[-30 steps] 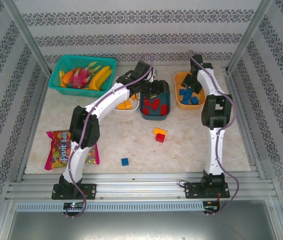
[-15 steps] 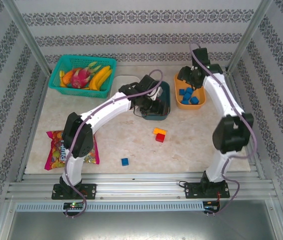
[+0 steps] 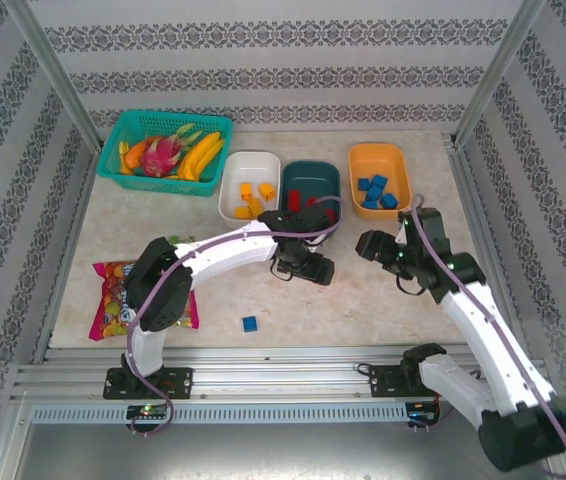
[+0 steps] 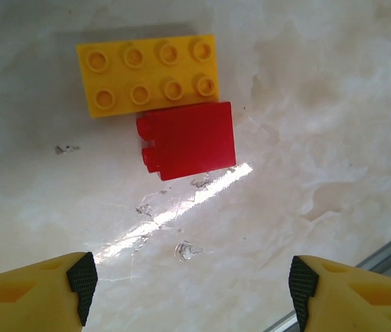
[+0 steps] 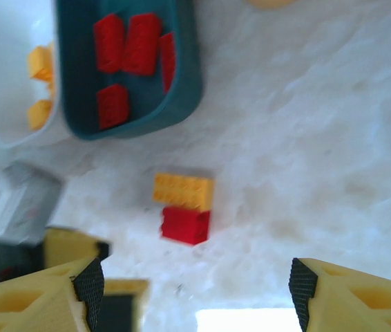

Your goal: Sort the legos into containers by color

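A yellow lego [image 4: 147,75] and a red lego [image 4: 188,140] lie touching on the table, beyond my left gripper [image 4: 190,290], which hangs open over bare table. In the top view the left gripper [image 3: 308,268] covers that pair. My right gripper [image 3: 368,243] is open too, to the right of the pair, and sees the yellow lego [image 5: 184,190] and red lego [image 5: 185,225] ahead. A blue lego [image 3: 250,323] lies alone nearer the front. The white container [image 3: 231,172] holds yellow legos, the teal container [image 3: 335,172] red ones, the orange container [image 3: 358,165] blue ones.
A teal mesh basket [image 3: 113,150] of toy fruit stands at the back left. A candy bag [image 3: 115,295] lies at the left by the left arm's elbow. Metal frame posts and rails edge the table. Part of the left arm [image 5: 26,200] shows beside the pair.
Both arms drew back from the containers: the left gripper came down over the yellow and red pair, and the right arm swung to the table's middle right. Both jaws opened wider.
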